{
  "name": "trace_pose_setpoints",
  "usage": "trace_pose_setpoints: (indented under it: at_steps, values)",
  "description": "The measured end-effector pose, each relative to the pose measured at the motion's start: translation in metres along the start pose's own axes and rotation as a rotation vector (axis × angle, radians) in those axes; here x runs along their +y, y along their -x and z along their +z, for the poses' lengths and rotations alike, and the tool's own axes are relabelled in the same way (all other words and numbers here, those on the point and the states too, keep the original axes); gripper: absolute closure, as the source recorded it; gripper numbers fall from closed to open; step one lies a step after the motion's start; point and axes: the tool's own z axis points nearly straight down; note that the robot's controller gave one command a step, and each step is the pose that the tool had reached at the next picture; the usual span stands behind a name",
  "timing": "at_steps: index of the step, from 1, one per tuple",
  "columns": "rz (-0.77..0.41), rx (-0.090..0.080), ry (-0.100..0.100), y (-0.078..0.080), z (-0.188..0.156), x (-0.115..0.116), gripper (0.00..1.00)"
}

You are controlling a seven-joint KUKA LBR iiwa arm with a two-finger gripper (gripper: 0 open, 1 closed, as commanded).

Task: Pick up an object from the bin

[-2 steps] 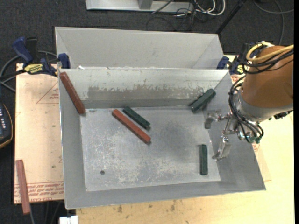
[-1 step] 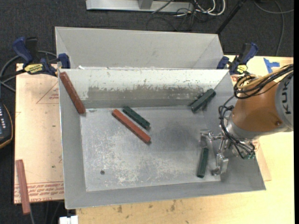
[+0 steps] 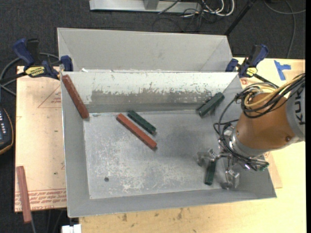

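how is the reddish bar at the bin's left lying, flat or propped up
Propped up: the reddish bar slants up the left wall, lower end at the floor, upper end near the rim.

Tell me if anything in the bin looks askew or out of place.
Two bars are not flat: a red-brown bar leans up the bin's left wall, and a dark green bar is propped against the back wall at right. Nothing looks broken.
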Motion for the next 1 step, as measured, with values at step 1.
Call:
trace_pose_setpoints:
  at_steps: [1]
  values:
    - [-0.001, 0.006, 0.005, -0.0014, 0.0008, 0.0011, 1.0]
